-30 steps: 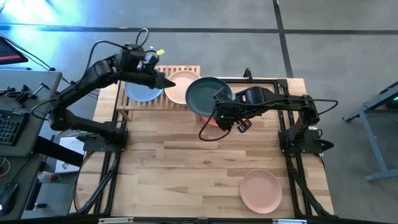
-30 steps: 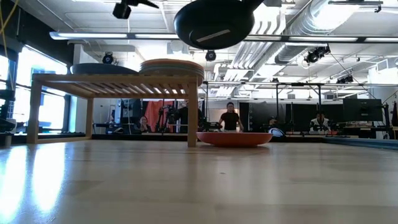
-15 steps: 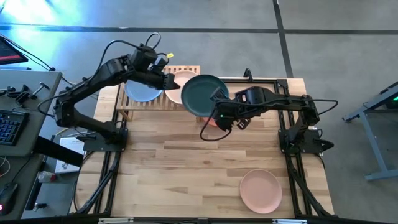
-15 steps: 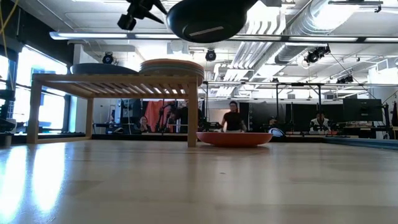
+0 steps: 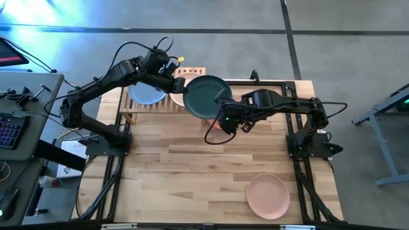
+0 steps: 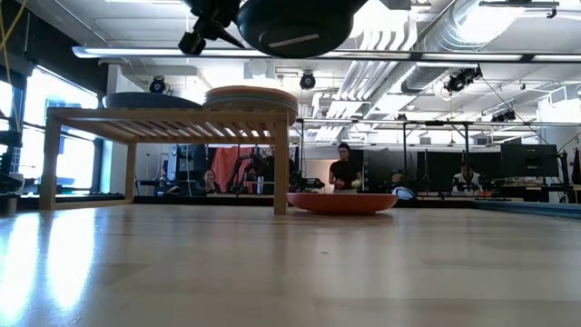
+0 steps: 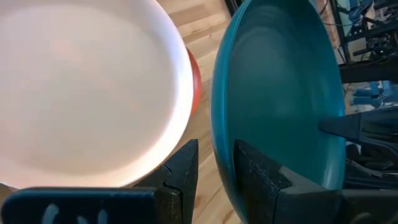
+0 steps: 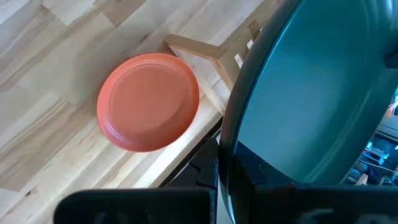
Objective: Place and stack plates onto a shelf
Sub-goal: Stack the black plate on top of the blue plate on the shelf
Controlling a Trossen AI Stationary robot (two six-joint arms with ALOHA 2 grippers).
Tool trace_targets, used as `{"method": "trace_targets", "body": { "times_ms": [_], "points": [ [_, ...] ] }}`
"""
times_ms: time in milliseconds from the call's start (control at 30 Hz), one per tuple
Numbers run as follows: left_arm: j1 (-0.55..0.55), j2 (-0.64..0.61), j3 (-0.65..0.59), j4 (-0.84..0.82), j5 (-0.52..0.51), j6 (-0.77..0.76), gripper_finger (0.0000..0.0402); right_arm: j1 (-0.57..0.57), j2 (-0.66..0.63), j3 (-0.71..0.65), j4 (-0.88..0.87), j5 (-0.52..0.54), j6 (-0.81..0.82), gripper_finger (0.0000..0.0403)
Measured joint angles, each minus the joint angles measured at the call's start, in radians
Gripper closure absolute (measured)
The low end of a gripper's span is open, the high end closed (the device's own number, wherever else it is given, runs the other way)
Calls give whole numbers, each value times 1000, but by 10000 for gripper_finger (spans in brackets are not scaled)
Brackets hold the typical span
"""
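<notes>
Dark teal plate: held in the air above the right end of the shelf and the tabletop beside it; the low view shows it well above the stack, near that picture's top edge.
Right gripper: clamped on the teal plate's rim on the side toward the right arm; its wrist view shows the rim edge-on between the two fingers.
Left gripper: at the opposite rim of the same plate, above the shelf; its wrist view shows the rim sitting in the gap between its fingers, one on each side. Cannot tell whether they press on the rim or merely straddle it.
Stack on shelf: pale pink plate on top, right half of the shelf, partly under the teal plate and the left gripper; coloured rims of plates beneath it show in the low view.
Light blue plate: on the shelf's left half, beside the stack.
Terracotta red plate: flat on the tabletop, just beside the shelf's right leg, below the teal plate.
Peach plate: alone on the tabletop's near right corner, well apart from both grippers.
</notes>
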Motion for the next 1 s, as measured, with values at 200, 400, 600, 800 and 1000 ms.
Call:
{"method": "trace_targets", "body": {
  "times_ms": [200,400,600,800,1000],
  "points": [
    [0,5,0,-1,-5,18,318,0,0,0,-1,2,0,403],
    [0,5,0,-3,-15,33,366,0,0,0,-1,3,0,403],
    [-18,6,0,-4,-66,46,395,1,0,0,7,24,5,403],
    [-18,6,0,-4,-72,50,396,1,0,0,16,36,30,402],
    [-17,6,0,-4,-70,51,396,0,0,0,20,40,86,396]
  ]
}}
